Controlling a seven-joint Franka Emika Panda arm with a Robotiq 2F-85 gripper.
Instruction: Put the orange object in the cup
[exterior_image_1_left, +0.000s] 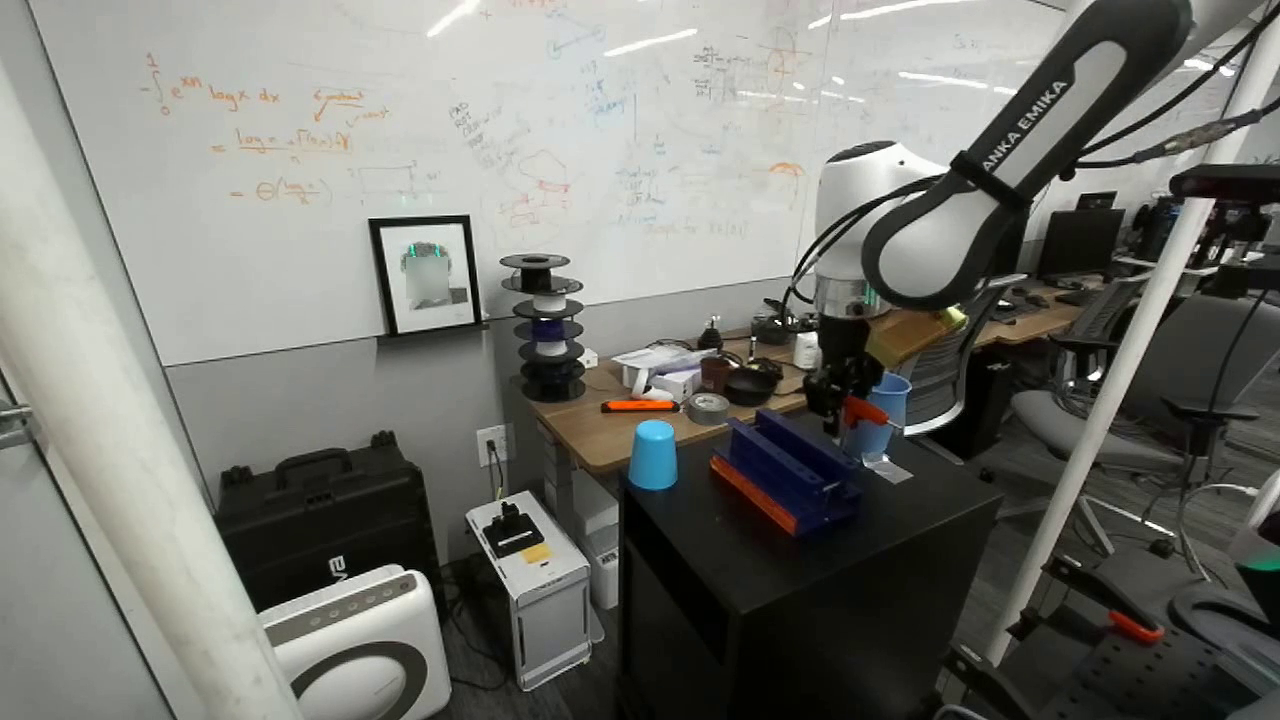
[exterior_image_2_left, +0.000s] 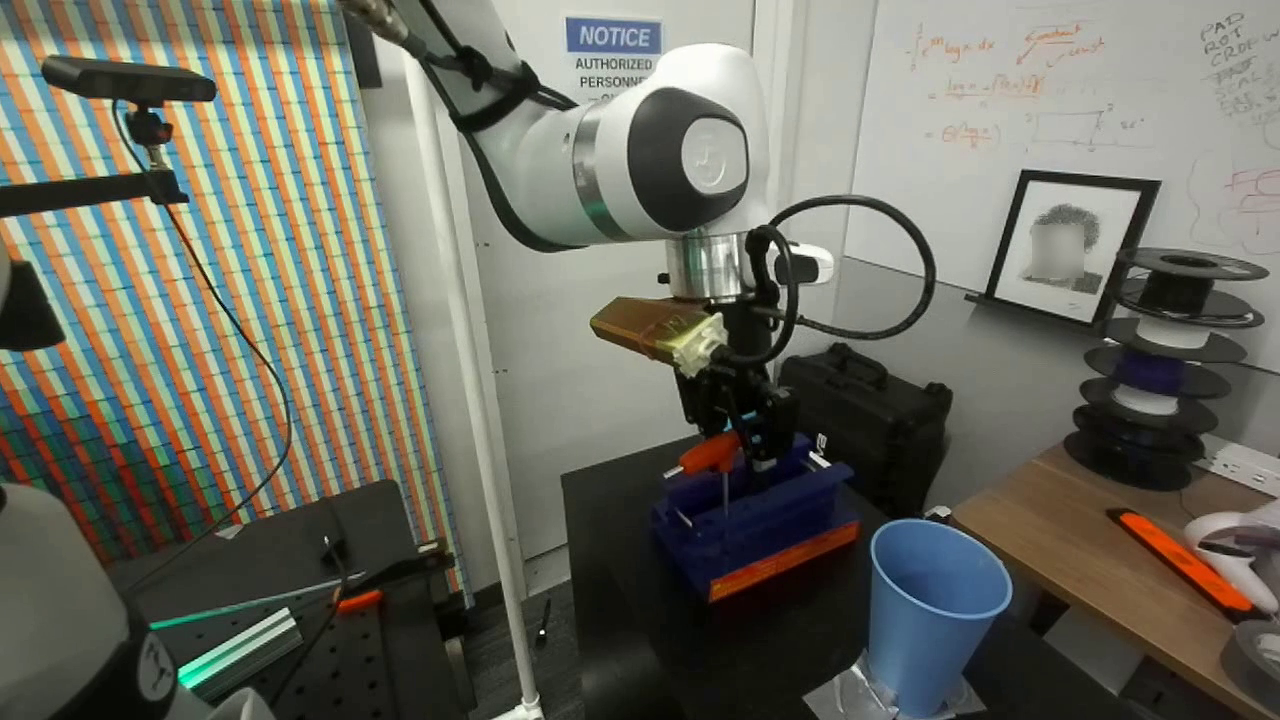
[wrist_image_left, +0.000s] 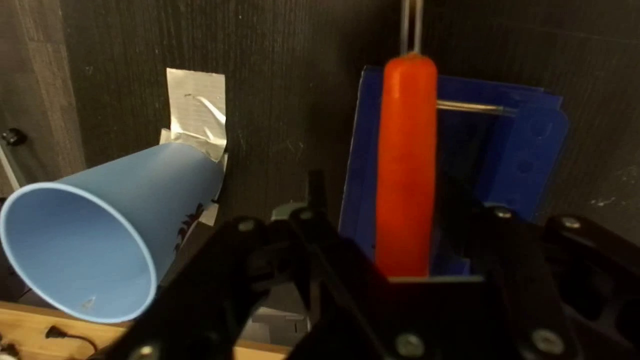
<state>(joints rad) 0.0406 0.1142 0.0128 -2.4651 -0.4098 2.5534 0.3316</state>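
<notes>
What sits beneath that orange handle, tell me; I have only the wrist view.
Observer: In an exterior view, a thin metal shaft extends down from the orange handle toward the blue tray. I can't tell where it ends.
Operator: Report any cup besides the taped cup.
Observer: A light blue cup stands upside down on the black cabinet, in an exterior view.
Operator: Give me any tray colour besides blue.
Observer: An orange strip runs along its lower edge, in both exterior views.
</notes>
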